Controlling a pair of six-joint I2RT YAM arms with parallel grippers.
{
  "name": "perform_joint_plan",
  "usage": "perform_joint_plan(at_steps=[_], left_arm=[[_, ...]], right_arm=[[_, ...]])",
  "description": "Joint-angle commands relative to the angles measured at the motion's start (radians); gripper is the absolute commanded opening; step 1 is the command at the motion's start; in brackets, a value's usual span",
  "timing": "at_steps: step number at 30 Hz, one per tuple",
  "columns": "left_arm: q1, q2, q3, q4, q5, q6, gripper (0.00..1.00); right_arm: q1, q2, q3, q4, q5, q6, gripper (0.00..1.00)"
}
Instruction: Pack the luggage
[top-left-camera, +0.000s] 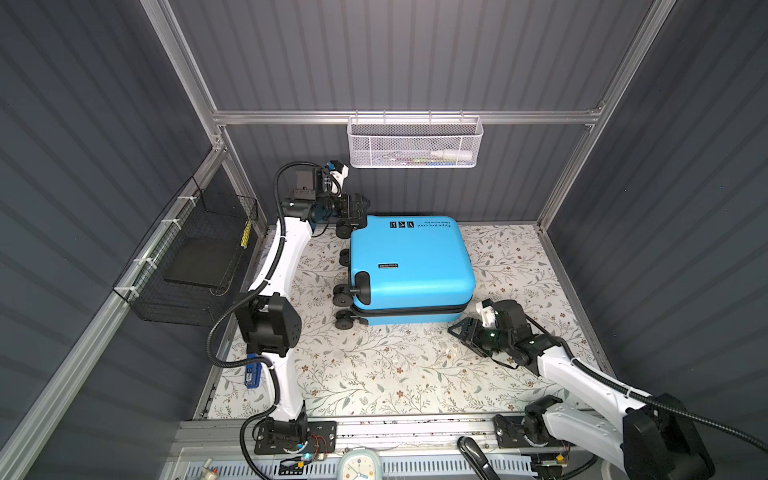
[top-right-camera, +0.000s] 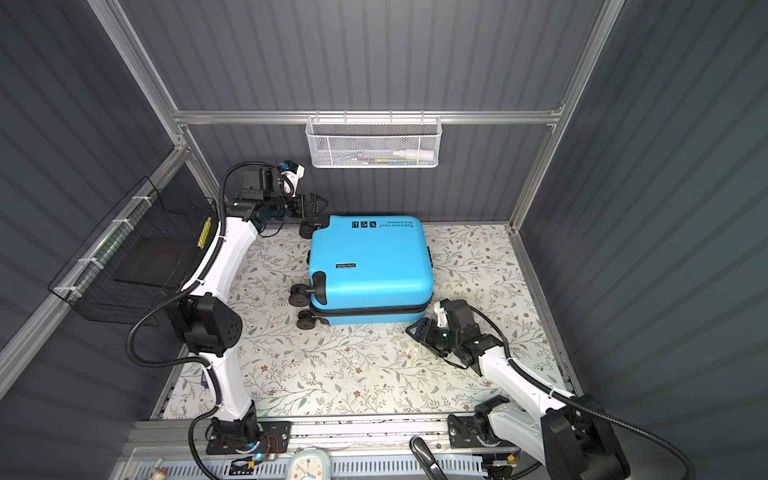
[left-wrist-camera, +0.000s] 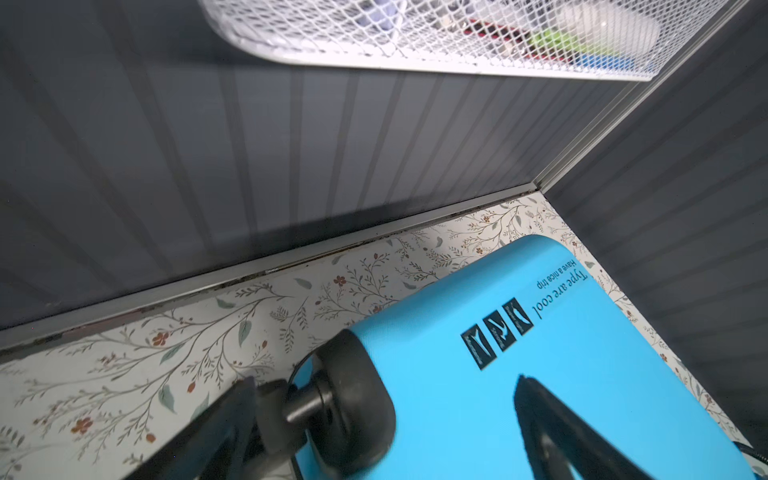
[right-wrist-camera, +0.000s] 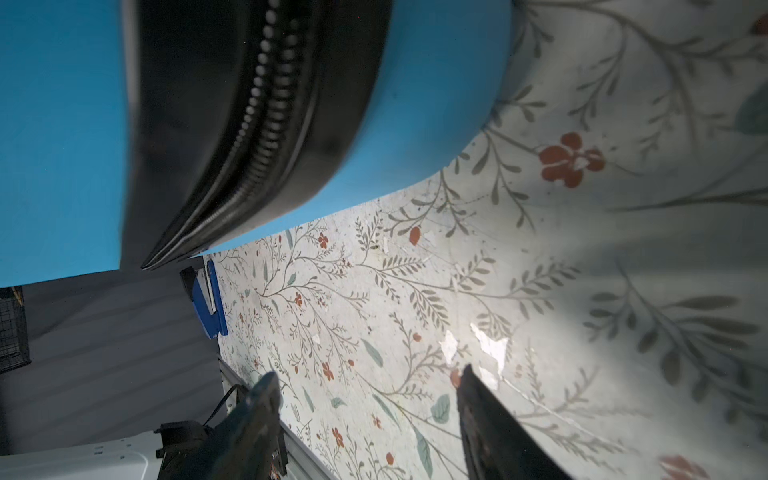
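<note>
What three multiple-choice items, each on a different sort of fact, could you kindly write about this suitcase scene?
1. Where does the white mesh basket hang?
A. on the back rail
B. on the left wall
C. on the table

2. What colour is the luggage shell?
A. red
B. bright blue
C. green

3. How does the luggage lie?
A. opened out flat
B. closed, lying flat
C. standing upright

Answers:
1 A, its hooks sit over the rail in both top views.
2 B, the shell is blue in every view.
3 B, the two shells meet at the black zip band.
</note>
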Motion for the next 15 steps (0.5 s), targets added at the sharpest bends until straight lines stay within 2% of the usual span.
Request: perform_joint_plan(at_steps=[1, 7, 12, 15], left_arm=[[0.000, 0.086, 0.098, -0.118, 0.077, 0.103, 1.00], [-0.001, 0.239, 0.255, -0.167, 0.187, 0.113, 1.00], [-0.002, 0.274, 0.258, -0.187, 0.241, 0.107, 1.00], [-0.008, 0.293, 0.247, -0.228, 0.252, 0.118, 1.00]], right_arm=[[0.033, 0.050, 0.003, 0.166, 0.060, 0.045, 0.66], [0.058, 0.148, -0.026, 0.278, 0.090, 0.080, 0.62], [0.057, 0.214, -0.039, 0.377, 0.091, 0.108, 0.59], [0.056, 0.256, -0.026, 0.417, 0.138, 0.115, 0.59]])
